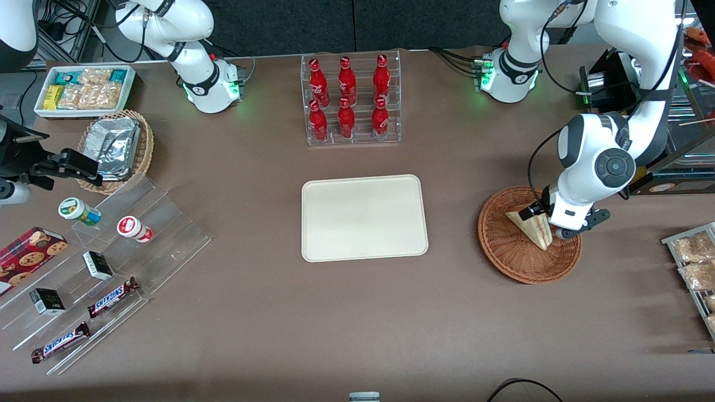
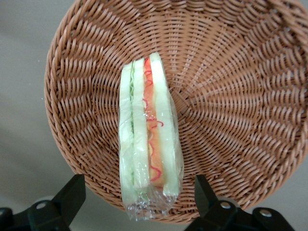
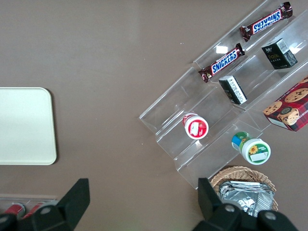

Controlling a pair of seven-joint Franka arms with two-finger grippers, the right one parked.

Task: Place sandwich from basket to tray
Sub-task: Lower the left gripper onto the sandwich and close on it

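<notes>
While one sandwich [image 2: 150, 139] lies in a brown basket [image 1: 505, 245], the gripper [image 2: 139, 192] hovers just above it with fingers [image 2: 72, 195] spread apart, one on each side. One cream tray [image 1: 364, 218] sits bare on the desk [image 1: 357, 324] at the basket's nine o'clock; six red bottles [image 1: 349, 97] stand at the tray's twelve.
</notes>
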